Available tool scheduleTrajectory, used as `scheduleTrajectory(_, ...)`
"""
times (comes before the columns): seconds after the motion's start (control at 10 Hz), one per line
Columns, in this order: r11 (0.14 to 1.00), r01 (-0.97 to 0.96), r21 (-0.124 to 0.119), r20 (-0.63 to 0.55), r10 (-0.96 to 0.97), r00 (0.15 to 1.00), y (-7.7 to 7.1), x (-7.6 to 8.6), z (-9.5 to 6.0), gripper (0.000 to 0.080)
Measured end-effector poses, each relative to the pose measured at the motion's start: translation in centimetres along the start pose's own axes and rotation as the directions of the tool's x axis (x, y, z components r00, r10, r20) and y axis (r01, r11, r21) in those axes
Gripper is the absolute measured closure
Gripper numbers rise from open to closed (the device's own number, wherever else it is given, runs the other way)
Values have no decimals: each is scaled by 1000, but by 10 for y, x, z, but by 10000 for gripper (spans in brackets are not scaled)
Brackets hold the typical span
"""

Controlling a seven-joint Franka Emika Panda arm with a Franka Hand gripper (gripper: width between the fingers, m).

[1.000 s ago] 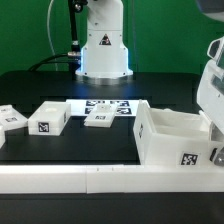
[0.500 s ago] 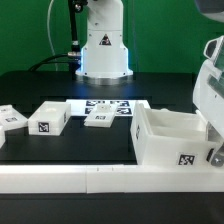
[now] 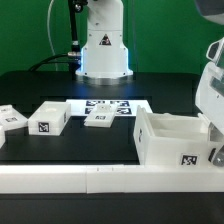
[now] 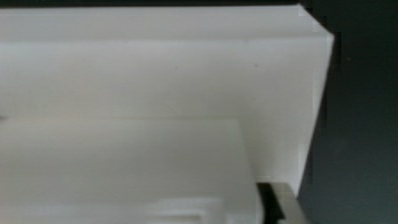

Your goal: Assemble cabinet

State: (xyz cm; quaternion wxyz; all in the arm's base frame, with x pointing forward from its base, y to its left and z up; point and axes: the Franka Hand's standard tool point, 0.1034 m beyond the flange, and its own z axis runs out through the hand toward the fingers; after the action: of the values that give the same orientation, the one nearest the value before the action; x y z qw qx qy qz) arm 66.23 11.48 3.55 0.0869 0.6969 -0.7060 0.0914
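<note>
The cabinet [image 3: 170,140] is a big white open box with a tag on its front, at the exterior view's right, against the long white rail [image 3: 90,178]. My gripper [image 3: 213,143] comes down at the right edge and is shut on the cabinet's right wall; a dark finger [image 3: 212,156] shows outside that wall. In the wrist view the cabinet's white surface [image 4: 143,110] fills almost the whole picture, with one dark finger [image 4: 272,203] beside an inner wall. The other finger is hidden.
Two small flat white tagged blocks [image 3: 47,120] [image 3: 10,118] lie at the left. A third block [image 3: 98,118] rests on the marker board [image 3: 110,104]. The robot's white base [image 3: 105,50] stands behind. The table is black.
The cabinet has shifted slightly in my grip: its left top corner sits lower and its front tag has moved a little down and to the right.
</note>
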Motion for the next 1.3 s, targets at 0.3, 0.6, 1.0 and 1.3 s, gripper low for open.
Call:
scheduleTrajectory(0.3, 1000, 13, 0, -2, -13, 1000, 0, 1, 0, 706)
scheduleTrajectory(0.6, 1000, 16, 1, 0, -16, 1000, -1, 2, -1, 387)
scheduleTrajectory(1.0, 995, 55, 86, 65, -61, 996, 8, 35, -42, 69)
scheduleTrajectory(1.3, 997, 57, 43, 94, -61, 994, 23, 45, -42, 2)
